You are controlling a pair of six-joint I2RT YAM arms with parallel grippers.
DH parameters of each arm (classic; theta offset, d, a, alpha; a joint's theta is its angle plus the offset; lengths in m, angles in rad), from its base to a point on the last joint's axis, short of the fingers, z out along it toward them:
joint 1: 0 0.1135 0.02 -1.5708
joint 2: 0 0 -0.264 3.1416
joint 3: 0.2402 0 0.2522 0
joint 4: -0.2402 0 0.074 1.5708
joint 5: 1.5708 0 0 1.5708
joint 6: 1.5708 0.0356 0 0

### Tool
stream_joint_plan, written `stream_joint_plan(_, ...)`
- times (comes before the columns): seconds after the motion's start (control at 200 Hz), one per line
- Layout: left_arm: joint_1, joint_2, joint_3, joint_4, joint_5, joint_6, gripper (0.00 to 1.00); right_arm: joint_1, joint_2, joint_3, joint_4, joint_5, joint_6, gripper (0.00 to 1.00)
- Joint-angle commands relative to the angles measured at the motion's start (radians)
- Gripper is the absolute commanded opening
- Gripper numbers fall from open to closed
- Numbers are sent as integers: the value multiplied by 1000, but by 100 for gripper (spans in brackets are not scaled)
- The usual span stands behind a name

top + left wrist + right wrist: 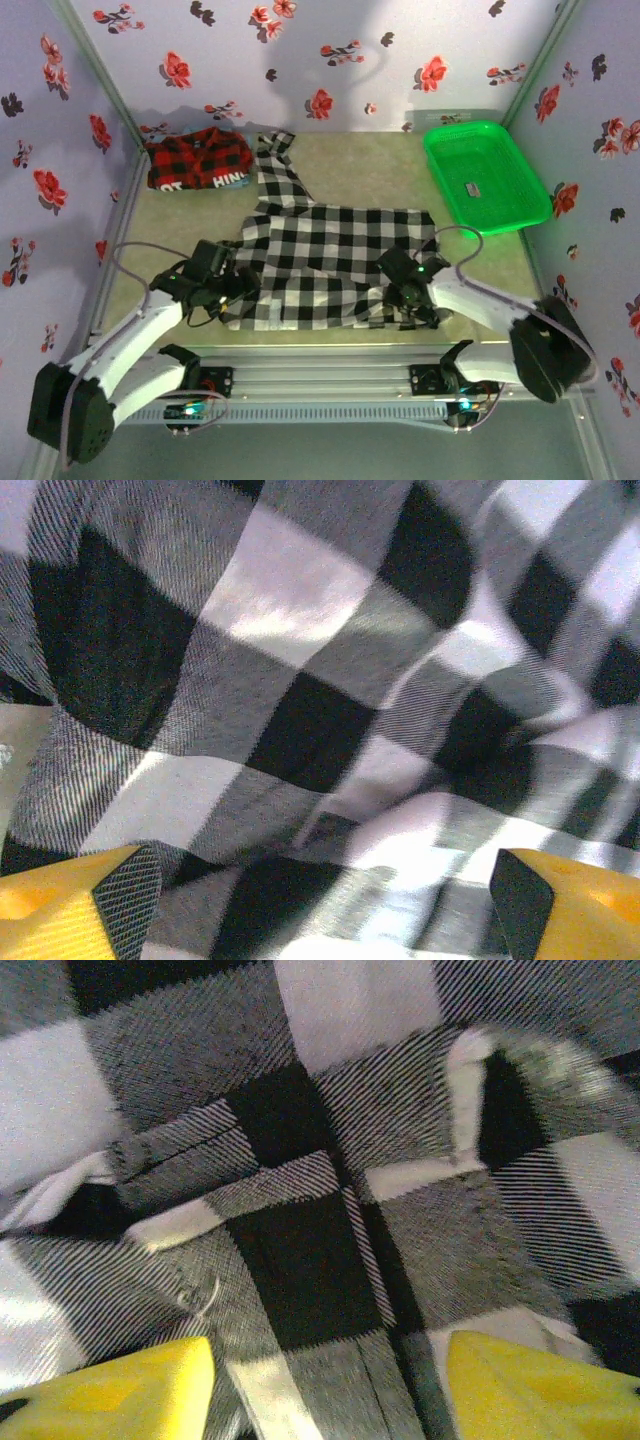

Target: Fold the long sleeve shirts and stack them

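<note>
The black-and-white checked shirt (320, 260) lies spread across the middle of the table, one sleeve reaching toward the back. The red-and-black plaid shirt (200, 160) with white lettering sits folded at the back left. My left gripper (238, 285) is at the checked shirt's near left edge. In the left wrist view this gripper (320, 900) has its yellow fingers (70, 905) wide apart just over rumpled checked cloth (300, 710), open. My right gripper (410, 300) is over the shirt's near right part. In the right wrist view it (328, 1380) is open above a seam of the cloth (300, 1260).
A green plastic basket (500, 165) stands at the back right with a small label inside. Flowered walls close in the table on three sides. A metal rail (320, 365) runs along the near edge between the arm bases.
</note>
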Motion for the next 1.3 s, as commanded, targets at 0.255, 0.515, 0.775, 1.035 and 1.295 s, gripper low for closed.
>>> stream_joint_plan(0.255, 56, 426, 784, -179, 20, 330, 99, -305, 41, 508, -238, -130, -482, 84)
stream_joint_plan(0.515, 146, 911, 1105, -166, 80, 463, 84, -427, 380, 745, -200, -220, -691, 84)
stream_joint_plan(0.775, 200, 1171, 1311, -175, 54, 543, 76, -520, 525, 796, -187, -241, -718, 83)
stream_joint_plan(1.035, 242, 1355, 1438, -99, 121, 578, 77, -618, 575, 776, -147, -246, -693, 82)
stream_joint_plan(1.295, 261, 1442, 1473, -6, 218, 582, 73, -634, 695, 877, -83, -304, -725, 79)
